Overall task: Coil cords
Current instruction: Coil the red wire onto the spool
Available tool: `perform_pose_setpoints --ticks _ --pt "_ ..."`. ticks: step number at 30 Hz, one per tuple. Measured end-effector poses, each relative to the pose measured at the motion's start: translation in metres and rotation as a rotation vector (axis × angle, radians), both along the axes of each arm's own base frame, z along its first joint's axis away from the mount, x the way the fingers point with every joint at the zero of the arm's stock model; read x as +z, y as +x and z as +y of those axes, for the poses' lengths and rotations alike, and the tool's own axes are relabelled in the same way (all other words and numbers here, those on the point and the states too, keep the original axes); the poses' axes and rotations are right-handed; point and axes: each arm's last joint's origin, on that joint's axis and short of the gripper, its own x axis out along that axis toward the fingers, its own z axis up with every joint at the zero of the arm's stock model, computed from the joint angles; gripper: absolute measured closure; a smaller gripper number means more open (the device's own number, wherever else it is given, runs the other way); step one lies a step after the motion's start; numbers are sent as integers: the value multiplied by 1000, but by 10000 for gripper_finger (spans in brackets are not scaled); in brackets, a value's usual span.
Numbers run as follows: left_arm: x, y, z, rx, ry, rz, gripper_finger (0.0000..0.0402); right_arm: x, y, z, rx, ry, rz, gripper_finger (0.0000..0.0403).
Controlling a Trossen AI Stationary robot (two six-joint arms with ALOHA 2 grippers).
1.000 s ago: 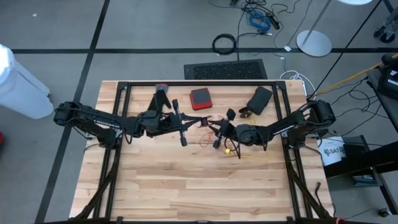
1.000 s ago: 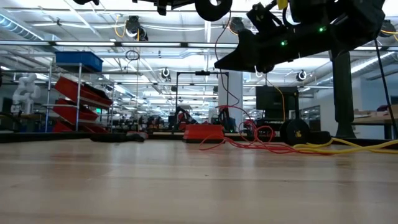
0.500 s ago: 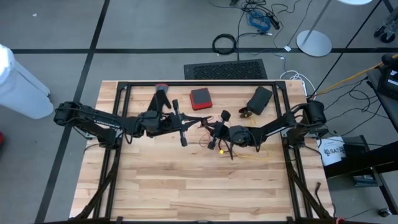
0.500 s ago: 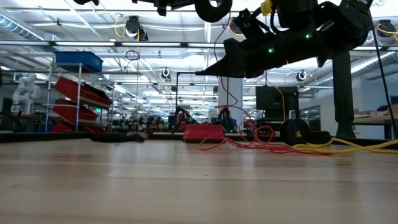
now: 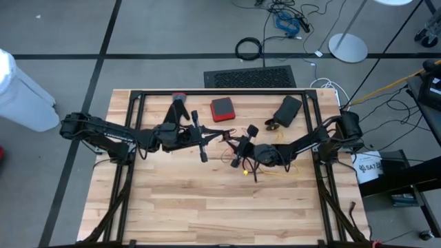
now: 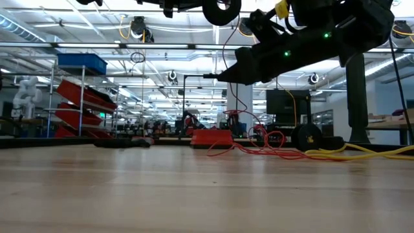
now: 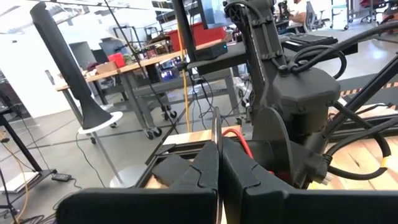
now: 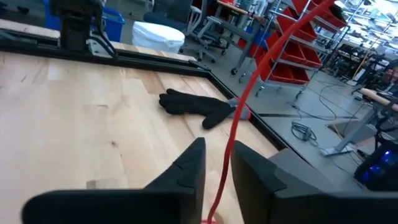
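Red cord (image 8: 239,112) between parted right tool (image 8: 214,163) fingers

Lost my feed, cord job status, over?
Left end effector shut on red cord. Right end effector open around it, mid-table. Yellow cord uncoiled.

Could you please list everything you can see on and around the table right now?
red cord: one, thin, red, running between the right gripper's fingers
yellow cord: one, yellow, lying on the table's right side
red box: one, red, table's far edge
black case: one, black, right of the red box
black glove: one, black, flat on the table
table: one, light wood
left gripper: shut, mid-table
right gripper: around the red cord, mid-table
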Motion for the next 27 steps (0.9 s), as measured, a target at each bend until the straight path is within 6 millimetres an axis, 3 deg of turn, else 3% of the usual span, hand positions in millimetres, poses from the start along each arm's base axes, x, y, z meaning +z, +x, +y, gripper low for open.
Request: perform_pose_setpoints --ticks 5,17,27 --pt "0 0 0 3 0 0 401 -2 -1 2 2 10 12 332" --pt "-2 0 0 3 1 17 401 -2 -1 6 16 -1 19 386" --pt "-2 0 0 4 1 20 401 -2 -2 9 27 -5 24 394"
